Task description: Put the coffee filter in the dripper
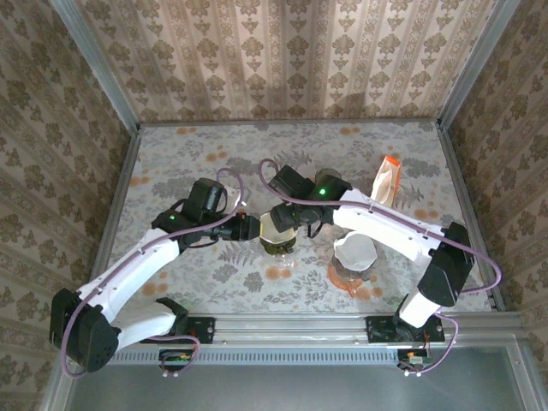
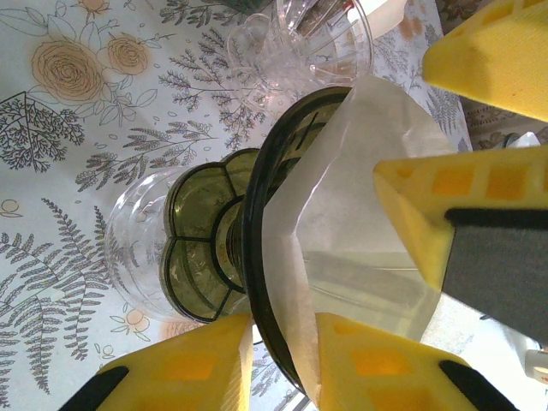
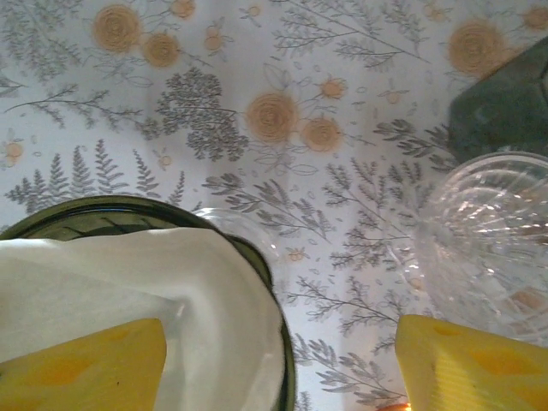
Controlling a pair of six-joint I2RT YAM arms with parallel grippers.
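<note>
The tabletop is boxed in by papered walls on the left, right and far sides, with a metal rail along the near edge. Both arms meet at its middle. The far strip and the left part of the cloth lie open, while the right part is more crowded. There a second dripper holding a white filter stands just beside the right forearm, and an upright filter pack with an orange top stands behind it, close to the right wall. The green dripper sits at the centre on a clear glass foot, and the coffee filter lies in its cone, its paper standing above the dark rim. The left gripper is clamped on that rim, with one yellow finger outside the cone and one inside against the paper. The right gripper has its jaws spread wide. One finger lies over the filter and the other is off to the side above the cloth, clear of the rim. A ridged clear glass piece stands near that outer finger, with a dark green object that is too cropped to identify just beyond it. The two grippers crowd the same rim from opposite sides, which leaves little room between them.
</note>
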